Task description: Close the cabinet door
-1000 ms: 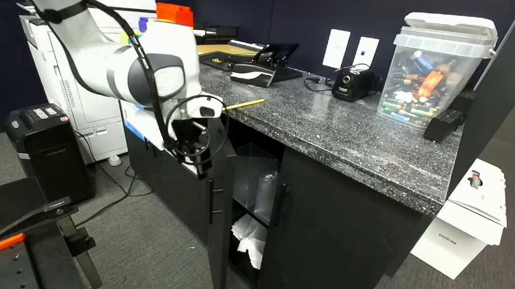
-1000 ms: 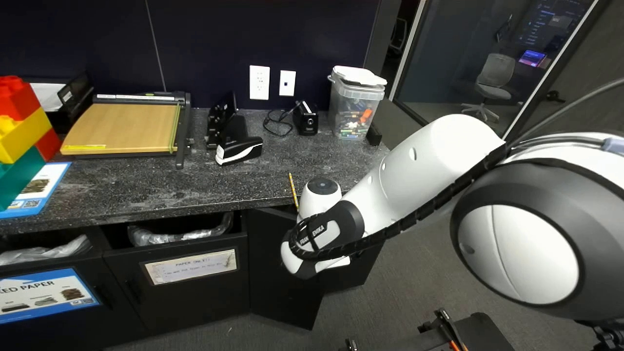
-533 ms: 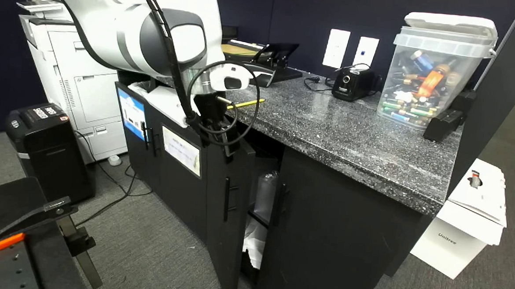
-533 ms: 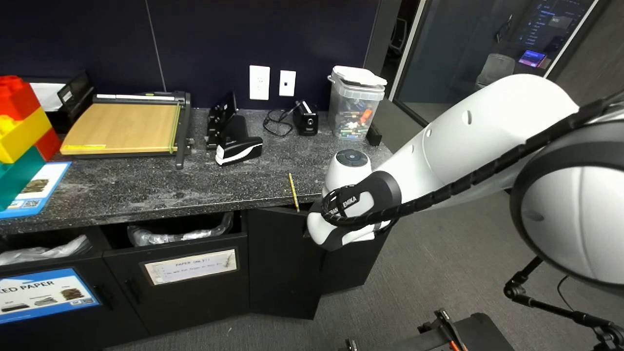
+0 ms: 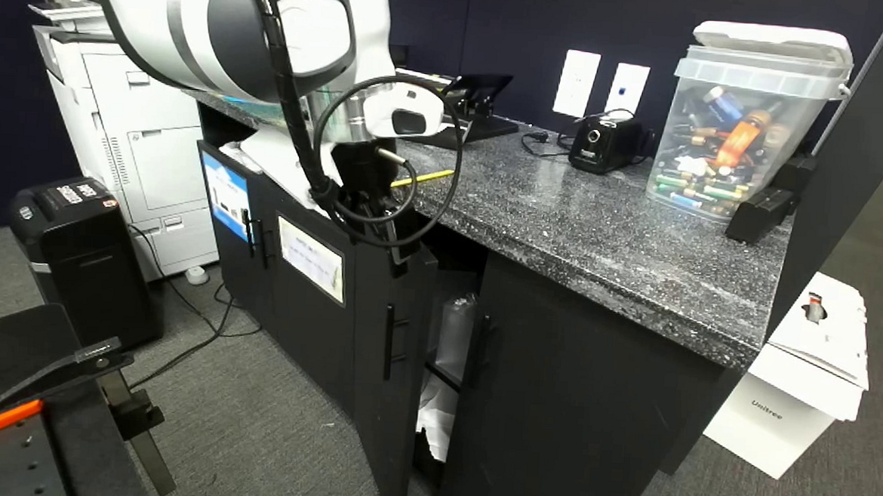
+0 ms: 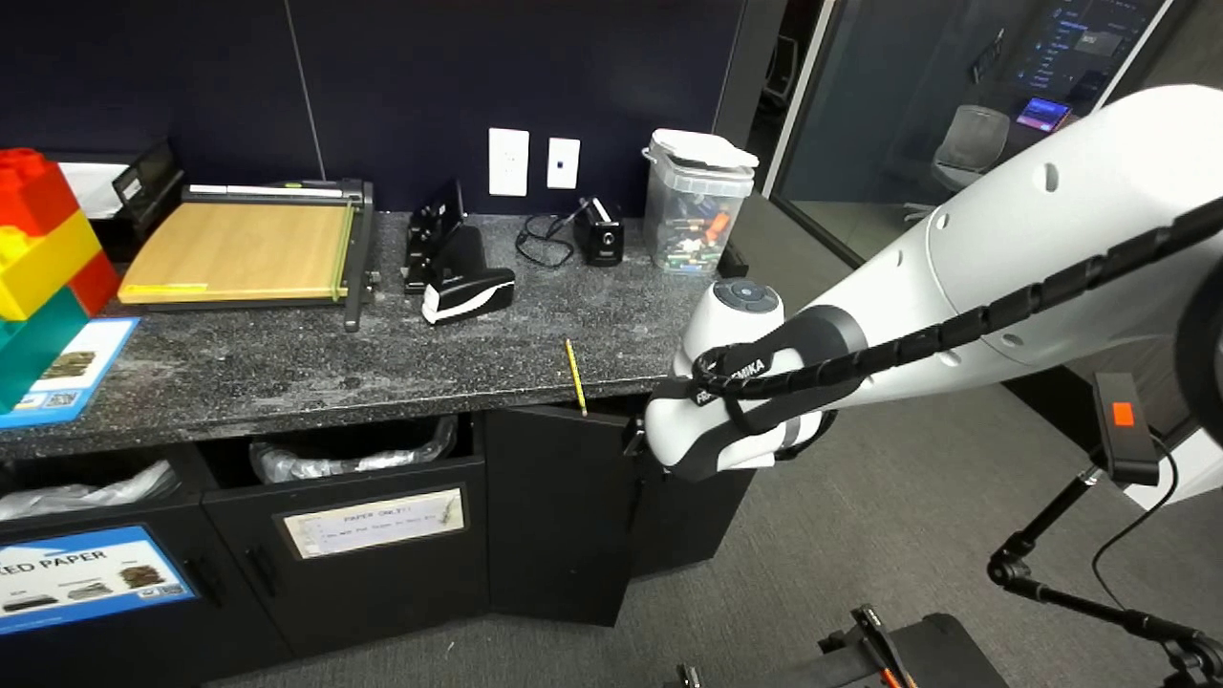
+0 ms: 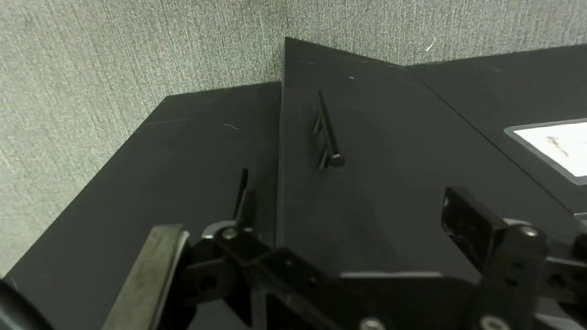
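My black metal gripper (image 7: 352, 201) hung spread wide at the top of the tall, flat, matte black cabinet door (image 7: 390, 151), which ran upright below me, ajar; contact I couldn't tell.

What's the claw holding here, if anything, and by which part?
Nothing is held: the claw stands open, with neither the door nor its handle gripped.

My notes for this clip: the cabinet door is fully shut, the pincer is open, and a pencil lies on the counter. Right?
Not the door: it stands ajar, with a gap beside its free edge in an exterior view. The rest holds: the pincer is open and the pencil lies on the counter.
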Tool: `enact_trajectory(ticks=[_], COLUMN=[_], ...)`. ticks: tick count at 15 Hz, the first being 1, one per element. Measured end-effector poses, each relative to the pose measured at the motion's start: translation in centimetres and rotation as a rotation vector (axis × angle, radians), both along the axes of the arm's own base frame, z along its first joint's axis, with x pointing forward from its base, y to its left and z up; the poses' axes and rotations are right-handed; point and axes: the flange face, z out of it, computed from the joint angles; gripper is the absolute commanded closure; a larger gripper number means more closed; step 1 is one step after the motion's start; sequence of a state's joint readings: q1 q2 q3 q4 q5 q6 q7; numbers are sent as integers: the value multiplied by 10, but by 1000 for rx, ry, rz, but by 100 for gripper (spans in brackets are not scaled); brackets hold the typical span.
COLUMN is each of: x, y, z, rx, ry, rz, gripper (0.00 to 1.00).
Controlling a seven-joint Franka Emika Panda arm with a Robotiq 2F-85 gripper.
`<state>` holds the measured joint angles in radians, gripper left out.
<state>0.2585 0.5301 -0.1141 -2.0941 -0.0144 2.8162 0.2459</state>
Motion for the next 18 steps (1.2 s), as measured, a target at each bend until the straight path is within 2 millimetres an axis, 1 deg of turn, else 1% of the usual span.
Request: enact_trajectory(ticks=[1,2,4,5,6,10,18], x=[-1,-5,-18,-21,-20,-21,-21], y=[-6,-7,-1,1,0,-2,-2], z=[1,4,18,26,28,16,15], rx=[10,28,77,85,84,81,81], ry=[14,43,129,134,131,143,143], rz=[1,11,48,55,54,50,50], gripper=[0,0,0,0,0,0,0])
